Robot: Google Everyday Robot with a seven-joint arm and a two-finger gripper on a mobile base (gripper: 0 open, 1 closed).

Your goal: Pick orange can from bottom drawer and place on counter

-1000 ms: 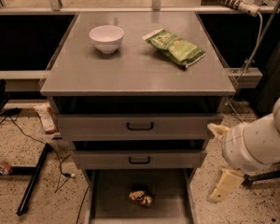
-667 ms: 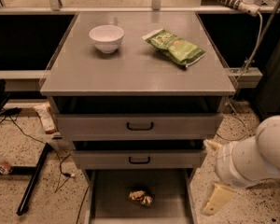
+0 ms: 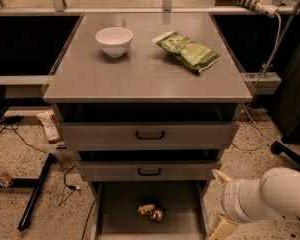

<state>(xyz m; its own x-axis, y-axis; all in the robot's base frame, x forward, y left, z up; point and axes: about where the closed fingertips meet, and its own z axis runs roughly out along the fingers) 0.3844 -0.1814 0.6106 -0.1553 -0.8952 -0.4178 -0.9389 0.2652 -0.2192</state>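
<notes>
The orange can (image 3: 151, 211) is a small crinkled orange-gold and brown object lying on the floor of the open bottom drawer (image 3: 120, 209), near its middle. The counter (image 3: 140, 71) is the grey top of the cabinet above it. My gripper (image 3: 215, 204) is on the white arm at the lower right, just beside the drawer's right wall and to the right of the can. Its two cream fingers (image 3: 221, 176) stand apart, open and empty, and the lower one runs off the bottom edge.
A white bowl (image 3: 114, 40) and a green snack bag (image 3: 188, 49) lie on the counter. Two upper drawers with black handles (image 3: 150, 134) stand partly pulled out. Cables and a black stand leg (image 3: 35, 194) lie on the speckled floor at left.
My arm and gripper have moved down, from beside the middle drawer to beside the bottom drawer. The can, bowl and bag have not moved.
</notes>
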